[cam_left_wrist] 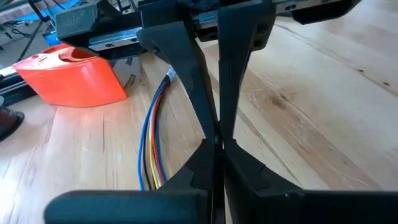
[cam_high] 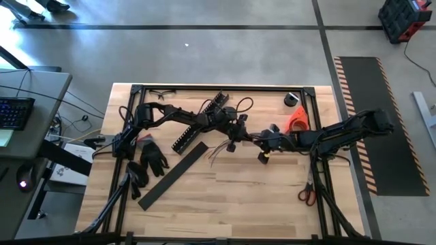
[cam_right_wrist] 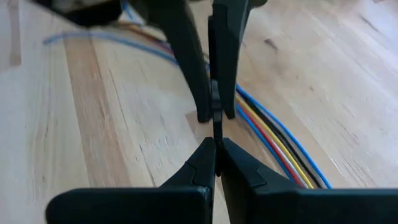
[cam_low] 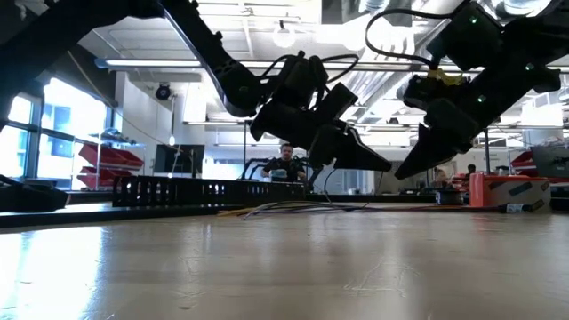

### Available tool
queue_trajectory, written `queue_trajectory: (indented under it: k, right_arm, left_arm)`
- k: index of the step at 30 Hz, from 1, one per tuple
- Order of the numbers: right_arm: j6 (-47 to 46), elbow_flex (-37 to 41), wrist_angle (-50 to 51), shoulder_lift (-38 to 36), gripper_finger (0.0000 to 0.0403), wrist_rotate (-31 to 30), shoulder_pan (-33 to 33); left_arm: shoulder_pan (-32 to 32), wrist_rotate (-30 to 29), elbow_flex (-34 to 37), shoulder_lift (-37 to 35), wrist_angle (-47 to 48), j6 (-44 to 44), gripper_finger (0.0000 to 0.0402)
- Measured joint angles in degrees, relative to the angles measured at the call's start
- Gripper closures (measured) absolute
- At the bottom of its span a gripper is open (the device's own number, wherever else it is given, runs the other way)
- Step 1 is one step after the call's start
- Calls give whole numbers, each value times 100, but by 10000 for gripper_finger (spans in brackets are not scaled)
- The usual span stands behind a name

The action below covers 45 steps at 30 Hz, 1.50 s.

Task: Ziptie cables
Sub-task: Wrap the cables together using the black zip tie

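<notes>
The cables (cam_high: 218, 151) are a loose bundle of thin blue, yellow, red, pale and black wires lying flat on the wooden table, also seen in the left wrist view (cam_left_wrist: 152, 140) and the right wrist view (cam_right_wrist: 280, 149). Above them, my left gripper (cam_low: 384, 165) and my right gripper (cam_low: 400, 169) meet tip to tip in mid-air. Both are shut on a thin black zip tie (cam_right_wrist: 216, 124) that runs between them. In the high view the two grippers meet near the table's middle, the left gripper (cam_high: 249, 136) facing the right gripper (cam_high: 259, 137). My left gripper pinches one end of the zip tie (cam_left_wrist: 219, 142) between its two fingertips, slanting down from the table's left. The tie is lifted clear of the table, above the cables. My right gripper pinches the other end of the zip tie (cam_right_wrist: 216, 138) between its fingertips, slanting down from the table's right. The short stretch of tie runs straight from its tips to the left gripper's fingers (cam_right_wrist: 224, 93), clear of the table.
An orange object (cam_high: 296, 120) sits right of the grippers, with a tape roll (cam_high: 291, 99) behind it. A black slotted channel (cam_high: 197, 122), a flat black strip (cam_high: 174, 175) and black gloves (cam_high: 150, 160) lie to the left. Red scissors (cam_high: 306, 194) lie at the near right. A black frame (cam_high: 218, 87) borders the table.
</notes>
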<state>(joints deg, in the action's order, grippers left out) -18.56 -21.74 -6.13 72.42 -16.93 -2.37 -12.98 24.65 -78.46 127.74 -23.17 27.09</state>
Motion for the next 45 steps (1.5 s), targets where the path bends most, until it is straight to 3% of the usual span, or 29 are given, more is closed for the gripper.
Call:
queue_trajectory:
  k: [4, 14, 21, 27, 34, 45]
  right_arm:
    - [140, 0, 432, -8, 382, 44, 0]
    - [560, 4, 523, -46, 253, -109, -4]
    - [646, -142, 910, -396, 225, -394, -4]
    - [1116, -131, 418, -224, 243, -452, 24]
    - [1454, -125, -186, 306, 312, -691, 21]
    - [1496, -122, -309, 326, 398, -776, 11]
  left_arm:
    - [-45, -11, 0, 2, 7, -2, 399]
    - [-130, -28, 0, 2, -1, -97, 401]
    - [-128, 27, 0, 2, 16, -98, 401]
    - [-126, 30, 2, 2, 21, -98, 401]
    - [-126, 31, 4, 2, 19, -136, 401]
    - [-126, 27, 4, 2, 95, -142, 401]
